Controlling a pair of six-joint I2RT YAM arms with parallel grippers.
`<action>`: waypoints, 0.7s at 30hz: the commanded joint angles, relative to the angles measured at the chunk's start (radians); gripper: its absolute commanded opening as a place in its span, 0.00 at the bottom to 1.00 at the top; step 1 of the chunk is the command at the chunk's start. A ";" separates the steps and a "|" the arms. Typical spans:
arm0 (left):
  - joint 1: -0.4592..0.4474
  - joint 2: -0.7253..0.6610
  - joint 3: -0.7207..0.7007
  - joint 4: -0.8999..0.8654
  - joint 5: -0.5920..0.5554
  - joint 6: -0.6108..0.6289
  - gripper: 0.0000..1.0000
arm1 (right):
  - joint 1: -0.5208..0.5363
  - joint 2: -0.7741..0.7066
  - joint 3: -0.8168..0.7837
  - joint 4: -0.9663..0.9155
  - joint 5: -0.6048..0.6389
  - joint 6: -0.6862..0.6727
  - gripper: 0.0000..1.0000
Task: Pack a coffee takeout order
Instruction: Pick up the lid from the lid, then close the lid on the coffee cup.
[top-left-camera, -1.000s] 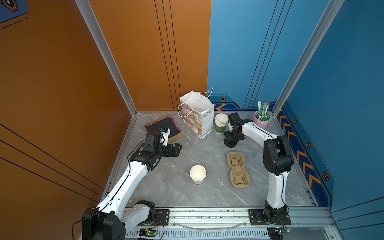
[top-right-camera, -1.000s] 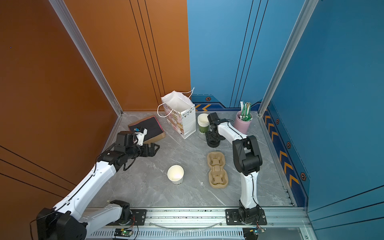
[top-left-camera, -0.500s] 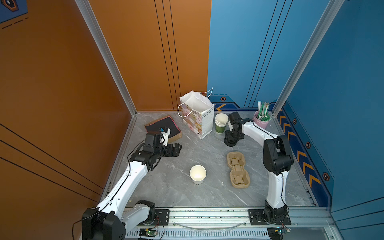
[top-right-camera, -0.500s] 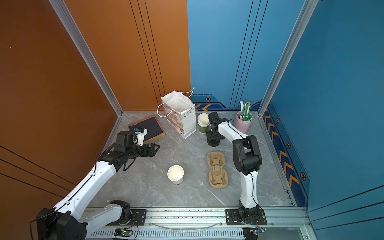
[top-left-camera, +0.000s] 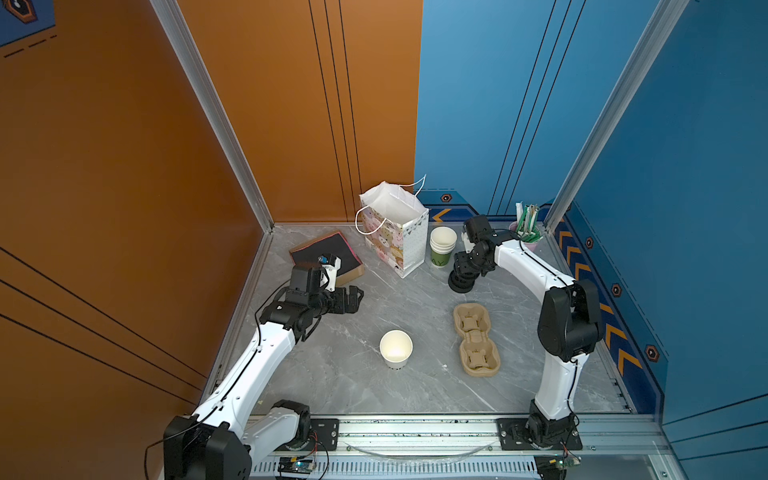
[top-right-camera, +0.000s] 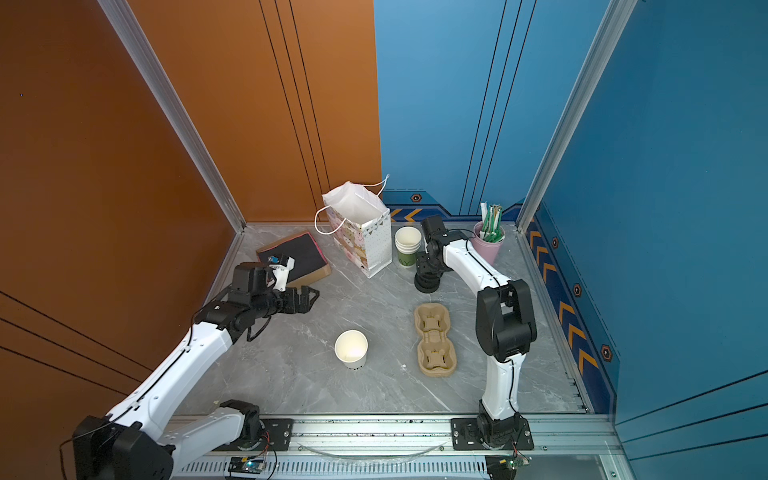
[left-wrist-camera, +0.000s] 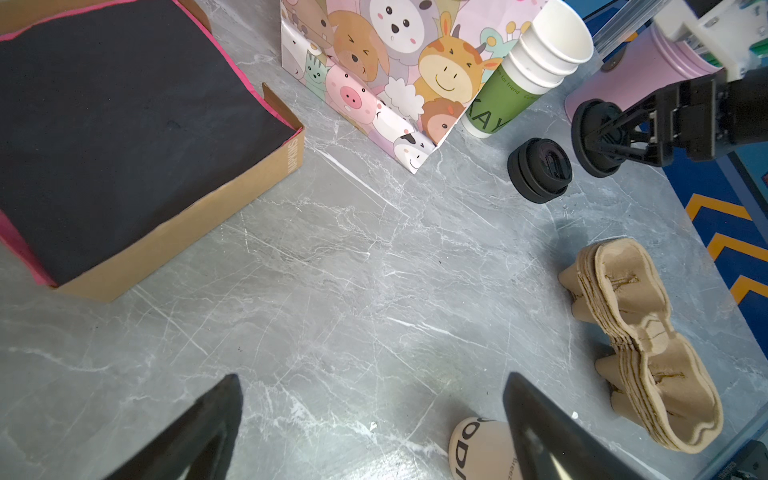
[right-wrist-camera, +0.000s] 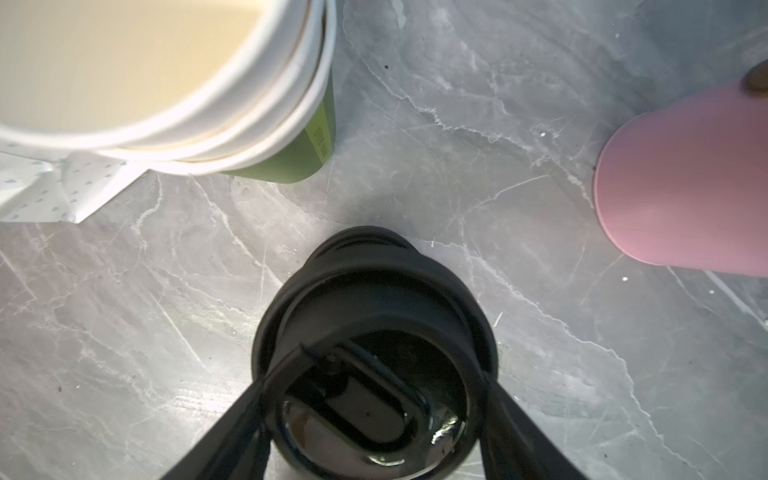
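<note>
One pink cup (top-right-camera: 487, 252) holds straws (top-right-camera: 493, 219); a cardboard box (left-wrist-camera: 187, 226) holds napkins (left-wrist-camera: 124, 124).

Marble tabletop (top-left-camera: 332, 395) under cup (top-left-camera: 395, 349), bag (top-left-camera: 399, 245), carriers (top-left-camera: 476, 338)

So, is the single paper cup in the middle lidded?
Open: the paper cup shows its pale inside in both top views, no lid on it.

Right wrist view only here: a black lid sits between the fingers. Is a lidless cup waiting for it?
Observer: Yes, a whitish paper cup stands open mid-table, beside the cup carriers.
Operator: And the left arm?
Observer: The left gripper hangs open and empty near the napkin box.
Operator: Straws?
Observer: Wrapped straws stand in the pink cup at the back.
</note>
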 joint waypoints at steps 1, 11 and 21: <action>-0.001 -0.015 -0.010 -0.020 0.000 0.017 0.98 | 0.007 -0.077 0.035 -0.070 -0.025 0.003 0.72; -0.001 -0.015 -0.010 -0.020 0.000 0.016 0.98 | 0.133 -0.243 0.038 -0.177 -0.104 -0.005 0.72; -0.003 -0.019 -0.011 -0.020 0.000 0.015 0.98 | 0.390 -0.282 0.058 -0.288 -0.182 -0.015 0.72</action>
